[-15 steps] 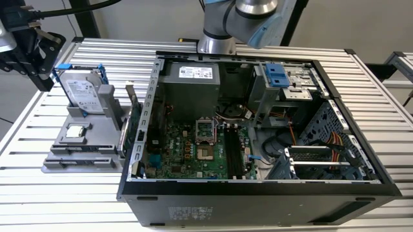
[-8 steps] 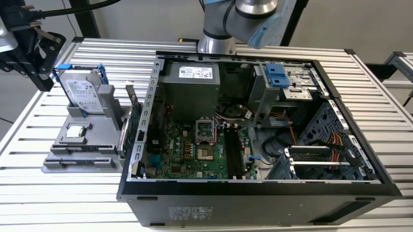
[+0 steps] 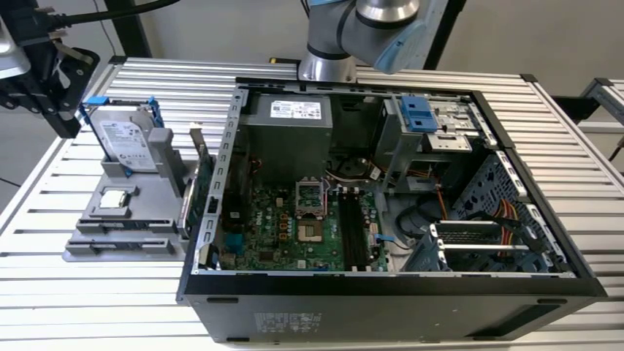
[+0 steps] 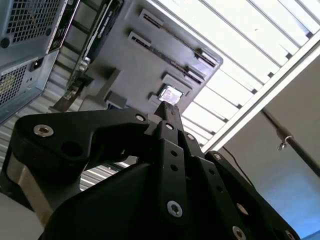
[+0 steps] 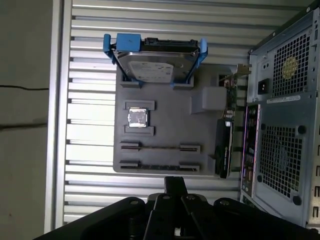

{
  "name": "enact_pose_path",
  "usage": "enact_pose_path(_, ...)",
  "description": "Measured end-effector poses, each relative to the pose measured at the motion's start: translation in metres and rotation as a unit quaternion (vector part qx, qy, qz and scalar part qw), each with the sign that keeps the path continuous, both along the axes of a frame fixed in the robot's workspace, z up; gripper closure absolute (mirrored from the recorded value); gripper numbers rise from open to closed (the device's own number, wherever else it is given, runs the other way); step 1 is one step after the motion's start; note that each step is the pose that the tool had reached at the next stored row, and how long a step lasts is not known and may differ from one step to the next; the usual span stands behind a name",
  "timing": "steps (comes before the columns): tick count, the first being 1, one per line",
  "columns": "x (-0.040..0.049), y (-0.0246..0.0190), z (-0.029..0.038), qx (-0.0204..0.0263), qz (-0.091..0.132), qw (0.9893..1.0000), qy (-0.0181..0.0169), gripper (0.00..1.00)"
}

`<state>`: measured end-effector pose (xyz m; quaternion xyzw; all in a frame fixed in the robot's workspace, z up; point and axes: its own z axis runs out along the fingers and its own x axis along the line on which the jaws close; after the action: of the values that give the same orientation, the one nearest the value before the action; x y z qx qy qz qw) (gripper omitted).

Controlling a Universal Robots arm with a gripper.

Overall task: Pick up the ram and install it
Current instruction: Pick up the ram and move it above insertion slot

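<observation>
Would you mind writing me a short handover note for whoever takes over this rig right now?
Gripper: shut, holding nothing, hovering near the grey fixture and touching nothing.
Ram: standing on edge in the fixture's holders, near the processor chip and the hard drive.
Computer case: open on the table, to the exterior view's right of the fixture. The motherboard's black slots look empty.
Done: nothing visible; the ram is not yet picked up.
Left: the whole pick and install.

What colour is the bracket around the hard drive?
Blue; the bracket shows best in the first wrist view.
</observation>
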<state>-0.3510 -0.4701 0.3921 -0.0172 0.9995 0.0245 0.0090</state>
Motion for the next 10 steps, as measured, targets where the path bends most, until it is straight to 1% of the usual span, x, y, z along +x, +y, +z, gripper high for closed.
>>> enact_pose_path(7,0.0000,0.0000,-0.0001,0.0001,0.002,1.0000,-0.0001,1.00)
enact_pose_path(10,-0.0001,0.0000,-0.0001,0.0001,0.010,0.9999,-0.0001,1.00)
